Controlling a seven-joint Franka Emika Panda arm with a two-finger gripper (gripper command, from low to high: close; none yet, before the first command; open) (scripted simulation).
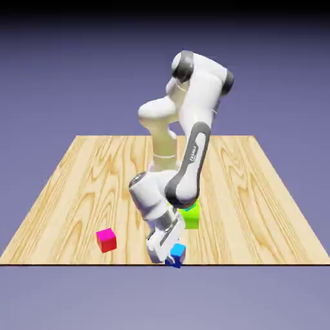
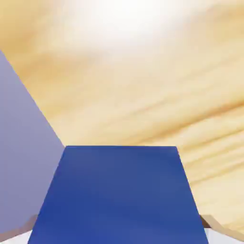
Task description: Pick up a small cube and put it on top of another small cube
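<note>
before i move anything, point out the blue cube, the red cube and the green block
blue cube [image 2: 122,195]: hand view, the face toward the camera
red cube [image 1: 107,242]: exterior view, middle of its visible sides
green block [image 1: 192,220]: exterior view, its front side

In the exterior view, the tabletop [image 1: 64,206] filling the lower half of the frame looks like pale wood, with wavy brown grain running along it. The arm [image 1: 201,97], from the upper middle down to the lower middle, has a smooth white shell like painted metal or hard plastic, lightly glossy, with dark grey joint caps that look smooth too. The red-magenta cube [image 1: 106,240] at lower left has plain, smooth faces, as does the lime-green block [image 1: 192,218] right of the lower middle. In the hand view, the blue cube [image 2: 119,195] at bottom middle looks smooth and mostly matt, perhaps plastic, while the wood carries a bright, blurred sheen at the top of the frame and streaky grain at right.
</note>
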